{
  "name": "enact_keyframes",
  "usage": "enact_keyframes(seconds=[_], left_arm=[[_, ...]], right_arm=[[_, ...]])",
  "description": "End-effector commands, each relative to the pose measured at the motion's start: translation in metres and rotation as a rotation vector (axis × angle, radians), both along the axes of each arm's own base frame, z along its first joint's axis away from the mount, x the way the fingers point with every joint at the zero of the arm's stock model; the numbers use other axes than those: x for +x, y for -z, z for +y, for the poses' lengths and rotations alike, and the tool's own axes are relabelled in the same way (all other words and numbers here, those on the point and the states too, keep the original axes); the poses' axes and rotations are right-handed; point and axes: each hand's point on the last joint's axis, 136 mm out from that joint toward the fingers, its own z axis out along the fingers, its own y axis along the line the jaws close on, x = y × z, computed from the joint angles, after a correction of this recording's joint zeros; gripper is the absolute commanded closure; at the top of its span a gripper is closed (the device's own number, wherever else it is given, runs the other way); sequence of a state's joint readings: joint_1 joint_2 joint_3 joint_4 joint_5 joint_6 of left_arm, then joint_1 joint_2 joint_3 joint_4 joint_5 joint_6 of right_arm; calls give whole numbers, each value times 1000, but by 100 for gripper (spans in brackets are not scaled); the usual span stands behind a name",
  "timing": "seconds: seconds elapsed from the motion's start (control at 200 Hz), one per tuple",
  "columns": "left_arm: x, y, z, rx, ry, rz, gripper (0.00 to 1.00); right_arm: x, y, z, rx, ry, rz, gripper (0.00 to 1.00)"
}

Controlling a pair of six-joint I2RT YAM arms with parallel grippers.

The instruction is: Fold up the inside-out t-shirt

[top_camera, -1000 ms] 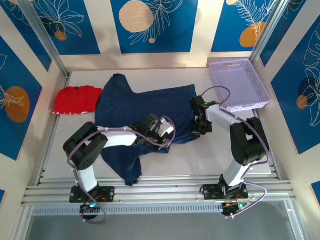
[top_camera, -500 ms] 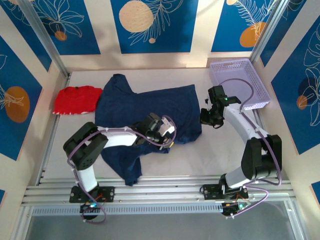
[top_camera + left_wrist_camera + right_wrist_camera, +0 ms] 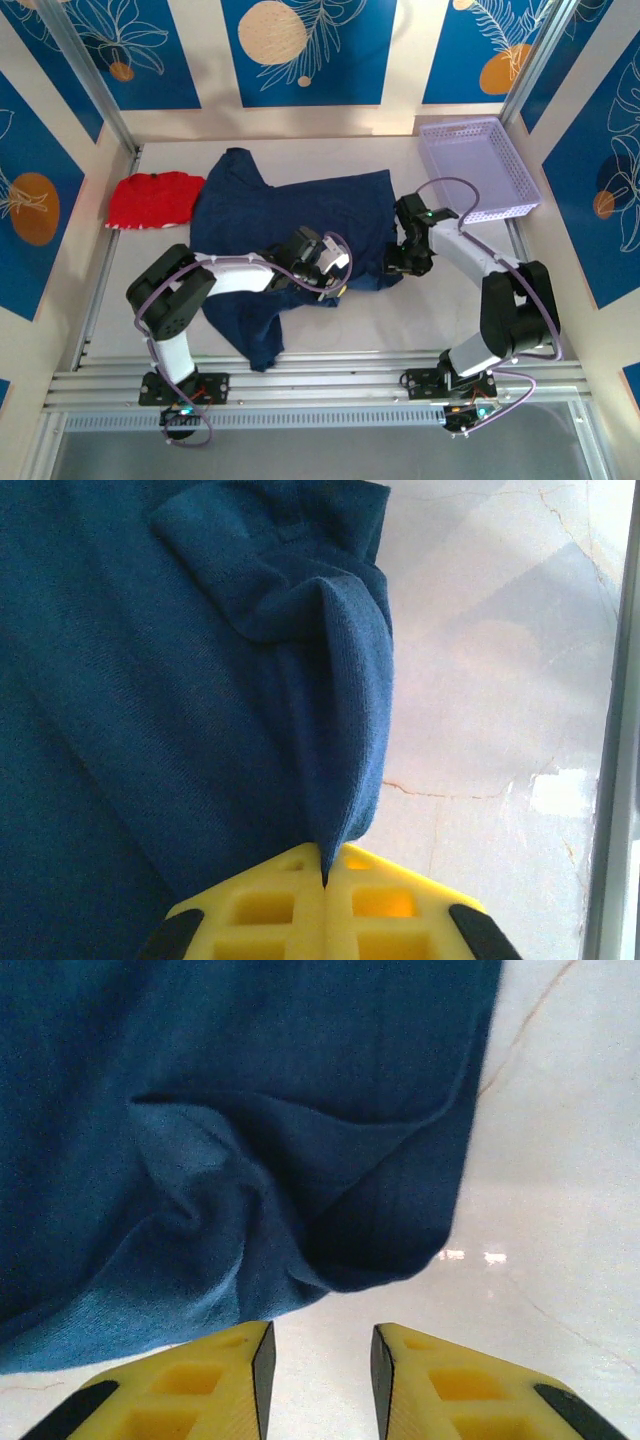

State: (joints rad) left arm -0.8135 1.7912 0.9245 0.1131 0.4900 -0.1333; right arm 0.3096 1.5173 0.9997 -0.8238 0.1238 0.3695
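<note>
— T-shirt (image 3: 290, 215) count?
— One, navy, a fold pinched in the clenched left gripper (image 3: 322, 880); its edge lies just ahead of the released, empty right gripper (image 3: 320, 1348). Also one red garment (image 3: 152, 198) and one basket (image 3: 478, 165).

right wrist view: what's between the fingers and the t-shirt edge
A narrow strip of bare pale table separates the parted yellow fingers from the navy t-shirt, with nothing on it, as the right wrist view shows.
</note>
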Motion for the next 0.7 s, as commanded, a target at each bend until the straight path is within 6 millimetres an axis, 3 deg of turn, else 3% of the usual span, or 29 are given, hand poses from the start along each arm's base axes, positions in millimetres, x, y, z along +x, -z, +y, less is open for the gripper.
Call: enact_keyframes(seconds=[0.0,0.555,0.61,0.695], left_arm=[[-4,6,0,3,15,40,100],[-5,8,2,12,16,36,100],[-6,8,1,13,18,38,100],[-5,7,1,12,18,36,100]], right_arm=[[8,6,3,-36,-10,3,66],[24,32,15,-149,-92,49,63],[26,34,12,-171,-93,47,67],[29,30,10,-177,-96,29,81]])
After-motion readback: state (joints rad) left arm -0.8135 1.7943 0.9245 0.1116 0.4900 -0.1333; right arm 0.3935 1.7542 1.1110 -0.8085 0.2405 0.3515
